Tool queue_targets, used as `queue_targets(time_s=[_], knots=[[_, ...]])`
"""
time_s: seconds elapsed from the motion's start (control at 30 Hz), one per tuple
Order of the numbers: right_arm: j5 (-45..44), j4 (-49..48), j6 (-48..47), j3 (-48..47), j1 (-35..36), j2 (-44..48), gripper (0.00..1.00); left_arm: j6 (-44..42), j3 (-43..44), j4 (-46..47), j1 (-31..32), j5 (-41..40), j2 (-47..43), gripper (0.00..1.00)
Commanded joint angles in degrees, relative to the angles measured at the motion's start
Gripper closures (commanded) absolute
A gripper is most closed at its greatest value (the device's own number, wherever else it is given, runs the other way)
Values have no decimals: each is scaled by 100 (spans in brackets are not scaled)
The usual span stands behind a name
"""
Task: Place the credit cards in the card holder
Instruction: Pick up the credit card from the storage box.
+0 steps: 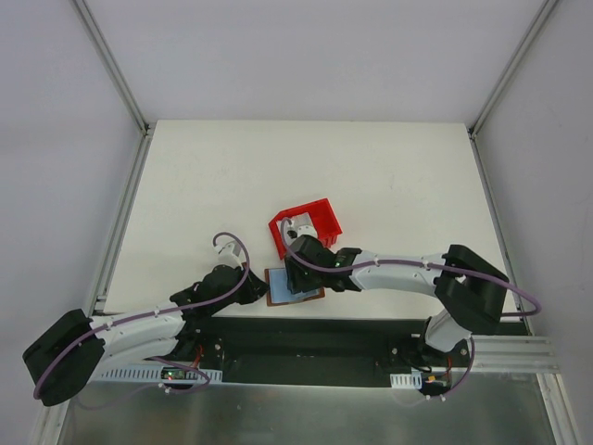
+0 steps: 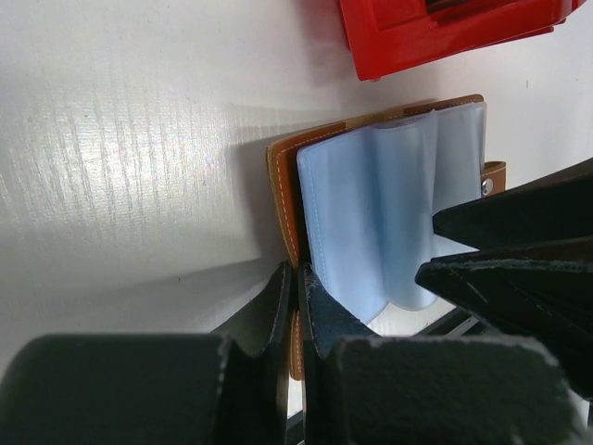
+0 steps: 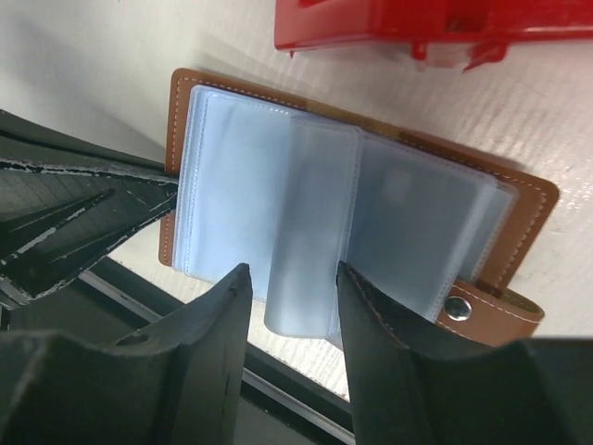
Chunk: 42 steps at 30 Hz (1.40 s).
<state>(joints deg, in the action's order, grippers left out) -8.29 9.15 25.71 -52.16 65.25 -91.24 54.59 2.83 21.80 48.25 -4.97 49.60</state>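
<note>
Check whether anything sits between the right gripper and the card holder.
Nothing visible does. The right gripper is directly at the open card holder, straddling one pale blue leaf. The left gripper pinches the brown cover's edge from the side, and the red tray lies beyond the holder.

White-black arms [image 1: 389, 272], purple cables [image 1: 243, 257]

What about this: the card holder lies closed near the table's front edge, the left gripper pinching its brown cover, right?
Not quite. The card holder lies open, not closed, pale blue sleeves showing, as the right wrist view shows. The rest holds: near the front edge, left gripper pinching its brown cover.
</note>
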Motion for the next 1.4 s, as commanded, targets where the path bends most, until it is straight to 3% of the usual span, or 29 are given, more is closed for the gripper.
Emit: queue_targets(time_s=[0.0,0.33,0.6,0.77,1.0,1.2,1.37], knots=[[424,-289,-93,-154,14,-139,54,-141,-485,61,-61,49,32,100],[1672,-1819,92,-4,-30,-148,49,-89,-538,140,-52,-21,137,100],[1620,-1864,-48,197,-144,325,48,-80,-582,105,-53,-30,76,100],[551,-977,-259,364,-188,1046,46,-80,-573,96,-53,-57,93,100],[197,-941,-312,769,-469,1547,46,-159,-556,96,-52,-13,76,100],[767,-546,-795,331,-1567,1864,45,-291,-459,122,-52,75,137,100],[1294,8,-1235,-355,-2138,1409,38,-335,-362,114,-52,75,198,100]])
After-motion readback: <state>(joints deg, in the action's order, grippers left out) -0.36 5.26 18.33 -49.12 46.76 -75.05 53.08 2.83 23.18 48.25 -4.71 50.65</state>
